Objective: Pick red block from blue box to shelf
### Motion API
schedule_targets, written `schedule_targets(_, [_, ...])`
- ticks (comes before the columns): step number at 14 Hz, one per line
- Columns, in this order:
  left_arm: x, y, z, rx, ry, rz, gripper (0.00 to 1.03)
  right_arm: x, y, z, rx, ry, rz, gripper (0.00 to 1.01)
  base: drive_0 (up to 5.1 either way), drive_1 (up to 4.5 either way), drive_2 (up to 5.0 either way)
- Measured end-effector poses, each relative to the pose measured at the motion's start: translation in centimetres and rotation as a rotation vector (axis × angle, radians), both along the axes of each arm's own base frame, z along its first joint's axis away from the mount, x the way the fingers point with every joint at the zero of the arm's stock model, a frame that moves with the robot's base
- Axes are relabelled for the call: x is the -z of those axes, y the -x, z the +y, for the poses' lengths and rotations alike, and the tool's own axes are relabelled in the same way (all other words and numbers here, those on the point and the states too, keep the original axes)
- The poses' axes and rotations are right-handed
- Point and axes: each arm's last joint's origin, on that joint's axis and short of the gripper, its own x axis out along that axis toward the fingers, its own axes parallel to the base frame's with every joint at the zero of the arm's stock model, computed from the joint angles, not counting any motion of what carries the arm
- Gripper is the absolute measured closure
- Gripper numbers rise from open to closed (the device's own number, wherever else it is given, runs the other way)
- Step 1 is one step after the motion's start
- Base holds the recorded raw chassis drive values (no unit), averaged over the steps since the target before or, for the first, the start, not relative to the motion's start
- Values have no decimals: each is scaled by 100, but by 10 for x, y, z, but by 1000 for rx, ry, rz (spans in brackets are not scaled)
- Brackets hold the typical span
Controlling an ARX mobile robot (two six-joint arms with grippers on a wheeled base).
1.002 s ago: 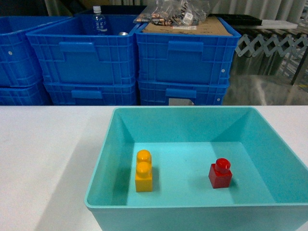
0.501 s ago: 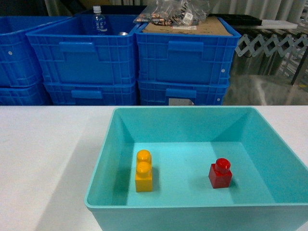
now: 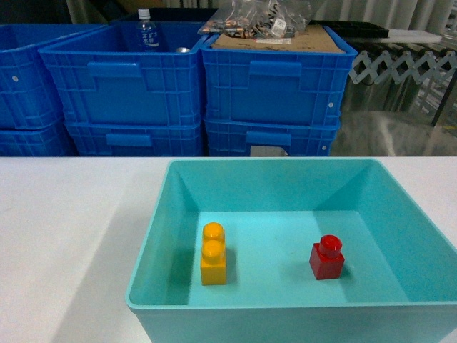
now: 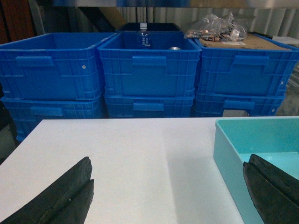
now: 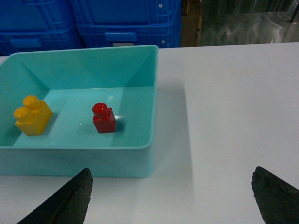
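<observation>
The red block (image 3: 327,258) stands upright on the floor of the blue box (image 3: 150,250), right of centre, stud up, untouched. An orange-yellow brick (image 3: 213,254) stands well apart to its left in the same box. The box rests on the white bench (image 3: 64,236). The right gripper (image 5: 170,196) hangs before the box's near right corner, fingers spread wide and empty; the left gripper (image 4: 168,193) hovers over bare bench left of the box, fingers likewise apart. Dark blue crates (image 3: 193,78) stand stacked behind

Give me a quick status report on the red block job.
Both grippers open, empty, off the tub. Red block upright in blue box, untouched. Yellow brick well apart; nothing in the way.
</observation>
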Motion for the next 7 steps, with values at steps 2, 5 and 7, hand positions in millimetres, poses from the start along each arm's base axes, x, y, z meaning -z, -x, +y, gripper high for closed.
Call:
schedule_targets(2, [0, 0, 0, 0, 0, 0, 5, 0, 0, 0, 0, 0, 0, 3, 0, 0, 0])
schedule_targets(5, [0, 0, 0, 0, 0, 0, 5, 0, 0, 0, 0, 0, 0, 3, 0, 0, 0])
schedule_targets(7, [0, 0, 0, 0, 0, 0, 5, 0, 0, 0, 0, 0, 0, 3, 0, 0, 0])
